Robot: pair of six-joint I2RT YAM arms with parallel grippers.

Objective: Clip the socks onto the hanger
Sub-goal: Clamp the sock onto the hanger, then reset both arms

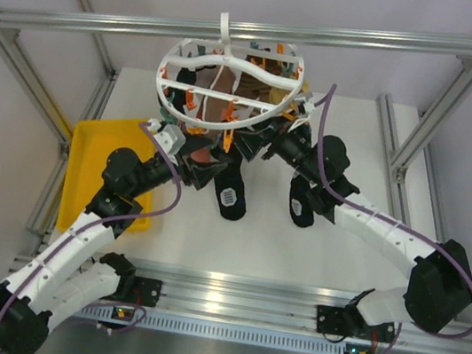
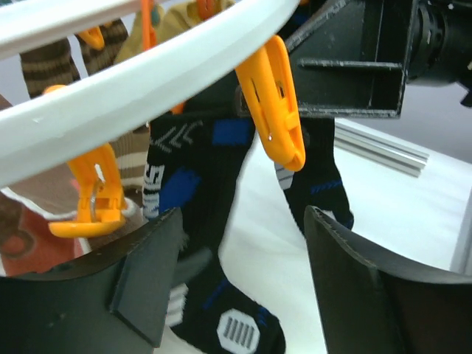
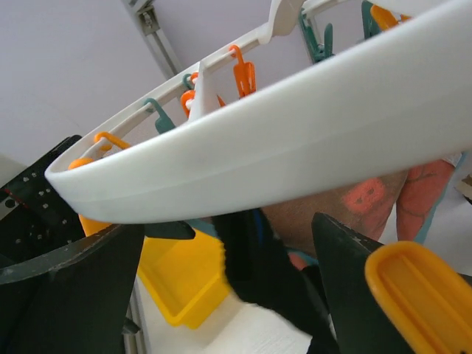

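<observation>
dark sock (image 2: 193, 173) hangs just ahead of open left claw (image 2: 243, 221); right claw (image 3: 228, 225) open under hanger ring (image 3: 295, 125).

Overhead view from behind; 2 wrist views close under hanger (image 1: 233, 66)

Nothing legible anywhere; the white lettering on the dark sock (image 2: 198, 173) is too blurred.
</observation>
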